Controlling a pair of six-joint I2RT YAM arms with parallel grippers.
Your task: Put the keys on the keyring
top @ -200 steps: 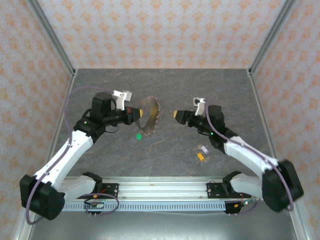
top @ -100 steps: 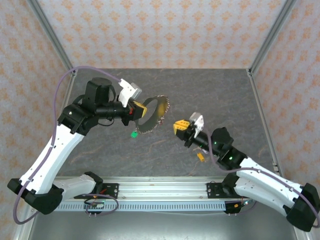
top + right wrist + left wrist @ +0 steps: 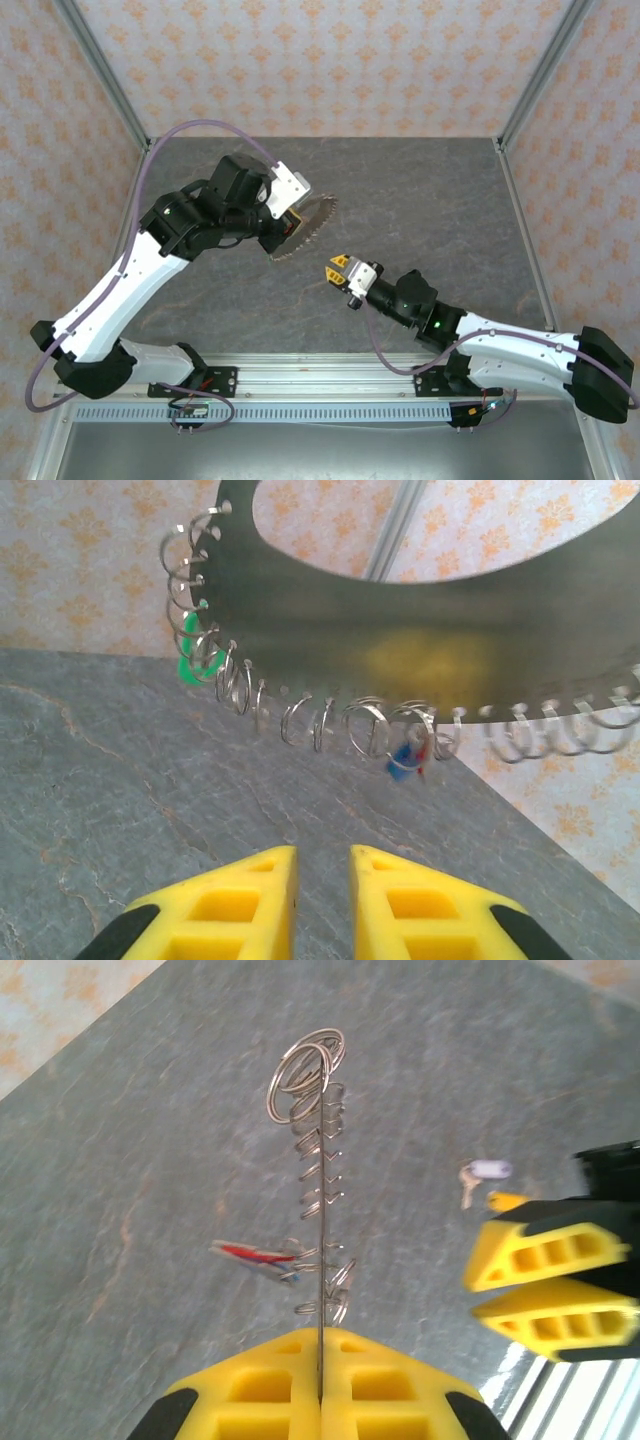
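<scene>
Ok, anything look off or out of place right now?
Nothing looks damaged or spilled. The left gripper holds the keyring raised, with a green key, red key and blue key hanging from its small loops. A white key and yellow key lie loose on the table.

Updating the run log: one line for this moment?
left gripper: shut on keyring, raised | right gripper: slightly open, empty, facing keyring | green key: on keyring | white key, yellow key: on table
</scene>
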